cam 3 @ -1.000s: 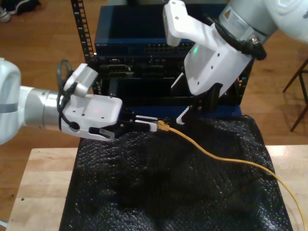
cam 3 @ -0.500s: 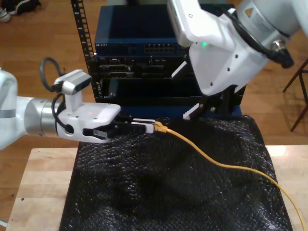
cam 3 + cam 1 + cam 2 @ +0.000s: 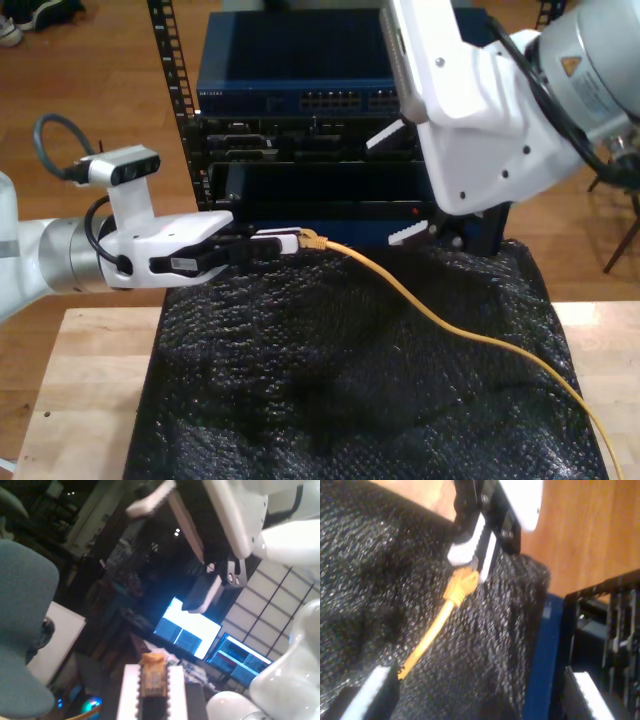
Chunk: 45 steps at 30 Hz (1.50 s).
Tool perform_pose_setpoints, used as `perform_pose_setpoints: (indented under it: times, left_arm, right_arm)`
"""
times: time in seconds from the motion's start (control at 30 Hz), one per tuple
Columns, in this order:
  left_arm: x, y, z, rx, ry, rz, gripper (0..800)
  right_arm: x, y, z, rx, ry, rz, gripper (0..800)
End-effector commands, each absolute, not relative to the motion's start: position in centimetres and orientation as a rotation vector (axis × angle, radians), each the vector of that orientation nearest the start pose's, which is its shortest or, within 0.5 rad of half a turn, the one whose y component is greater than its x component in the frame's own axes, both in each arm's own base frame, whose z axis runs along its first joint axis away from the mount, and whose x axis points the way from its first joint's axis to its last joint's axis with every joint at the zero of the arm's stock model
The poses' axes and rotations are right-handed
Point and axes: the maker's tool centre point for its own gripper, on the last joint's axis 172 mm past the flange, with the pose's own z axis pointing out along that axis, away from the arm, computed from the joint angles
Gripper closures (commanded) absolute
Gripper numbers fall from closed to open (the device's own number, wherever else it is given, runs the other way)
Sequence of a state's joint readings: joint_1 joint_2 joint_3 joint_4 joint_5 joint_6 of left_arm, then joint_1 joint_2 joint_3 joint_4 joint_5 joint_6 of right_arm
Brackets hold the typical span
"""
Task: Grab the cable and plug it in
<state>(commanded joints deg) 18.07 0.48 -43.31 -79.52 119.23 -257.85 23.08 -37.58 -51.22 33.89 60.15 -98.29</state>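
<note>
The cable (image 3: 440,325) is running in a long yellow-orange line across the black bubble-wrap sheet (image 3: 330,400), coming in from the counter's (image 3: 80,390) edge at the exterior view's right and rising toward the rack. Its plug end (image 3: 313,239) is sitting between the white fingertips of the first pincer (image 3: 285,242), which is clamping it just behind the tip, so the plug is hanging above the sheet's far edge and pointing toward the exterior view's right. In the first wrist view the plug (image 3: 152,677) is poking up between the two ribbed pads (image 3: 129,690), the pads pressing on it from both sides.

The first arm is reaching in from the exterior view's left, level with the dark equipment rack (image 3: 300,170) standing behind the counter. A blue network switch (image 3: 300,75) is topping that rack, its row of ports facing the camera.

The second pincer (image 3: 420,185) is hovering near the rack at the exterior view's right, its white fingertips spread well apart and gripping nothing. Its wrist view is looking down along the cable (image 3: 427,640) to where the first pincer's fingers (image 3: 465,547) are pinching the plug.
</note>
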Motion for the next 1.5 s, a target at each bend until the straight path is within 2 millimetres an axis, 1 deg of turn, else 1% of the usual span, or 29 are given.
perform_pose_setpoints:
  times: [0.13,0.3,0.43,0.53,0.7,0.8,0.9,1.03,1.17,1.4,1.5]
  left_arm:
    - [33.4,-17.0,36.7,1.123,-0.717,0.676,793]
    - [33.5,-16.5,36.5,1.113,-0.683,0.662,793]
    - [33.1,-16.4,36.9,1.087,-0.676,0.654,792]
    - [33.0,-16.2,37.4,1.07,-0.671,0.656,793]
    - [32.8,-16.0,38.6,1.027,-0.657,0.658,792]
    - [32.7,-15.9,39.3,1.003,-0.654,0.665,793]
    - [32.6,-15.8,39.8,0.98,-0.651,0.667,793]
    - [32.4,-15.7,40.0,0.965,-0.646,0.66,792]
    - [32.0,-15.6,40.3,0.948,-0.644,0.65,793]
    - [32.0,-15.4,40.0,0.934,-0.62,0.629,793]
    - [31.9,-15.3,40.2,0.92,-0.618,0.625,793]
  right_arm:
    - [32.3,27.5,43.2,1.647,2.58,1.218,31]
    - [31.0,29.2,42.6,1.574,2.634,1.221,42]
    - [30.9,30.1,42.4,1.501,2.643,1.241,40]
    - [31.0,30.3,42.3,1.484,2.628,1.256,40]
    - [31.3,30.4,41.6,1.492,2.614,1.259,41]
    - [31.2,30.7,41.5,1.484,2.618,1.262,41]
    - [31.1,31.2,41.6,1.464,2.61,1.281,38]
    - [30.8,32.2,40.9,1.439,2.609,1.296,20]
    - [30.7,32.8,41.1,1.381,2.6,1.323,34]
    - [31.0,32.8,41.4,1.38,2.579,1.342,74]
    - [30.9,32.7,41.9,1.372,2.566,1.358,132]
